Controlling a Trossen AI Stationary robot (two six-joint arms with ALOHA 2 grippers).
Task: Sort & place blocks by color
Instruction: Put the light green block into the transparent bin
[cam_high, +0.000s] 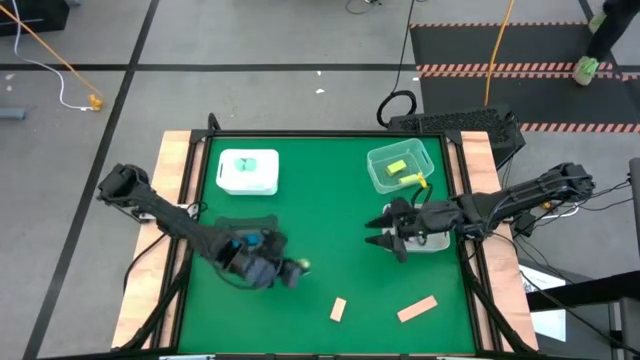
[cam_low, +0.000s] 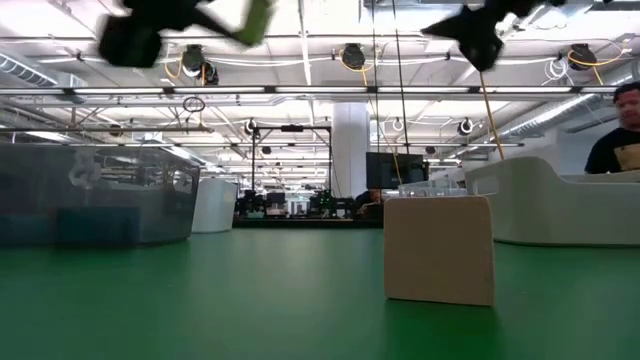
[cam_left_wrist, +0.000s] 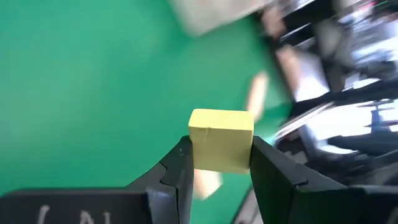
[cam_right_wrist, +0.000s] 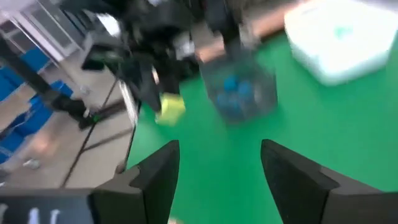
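Note:
My left gripper (cam_high: 292, 270) is over the near-left part of the green mat, shut on a yellow-green block (cam_left_wrist: 221, 140), which also shows in the right wrist view (cam_right_wrist: 170, 107). My right gripper (cam_high: 378, 230) hangs open above the mat's middle right and holds nothing (cam_right_wrist: 221, 149). Two tan-peach blocks (cam_high: 338, 309) (cam_high: 417, 310) lie flat on the mat near its near edge; one stands large in the low view (cam_low: 440, 250). Yellow-green blocks (cam_high: 397, 168) lie in a clear tray (cam_high: 428, 172). Blue blocks (cam_right_wrist: 239, 93) sit in a clear tray under my left arm. Teal blocks (cam_high: 250, 163) lie in a white tray (cam_high: 232, 182). My left gripper pinches the yellow-green block by two opposite side faces (cam_left_wrist: 199, 155), one finger (cam_left_wrist: 177, 168) on each side. Most of the block sticks out past the fingertips. The block is lifted clear of the mat, high up in the low view (cam_low: 255, 20).
Another white tray (cam_high: 436, 243) sits below my right wrist at the mat's right side. Wooden borders (cam_high: 170, 200) run along the mat's left and right edges. The mat's middle (cam_high: 320, 210) is bare green. A person (cam_low: 618, 140) shows beyond the table on the right.

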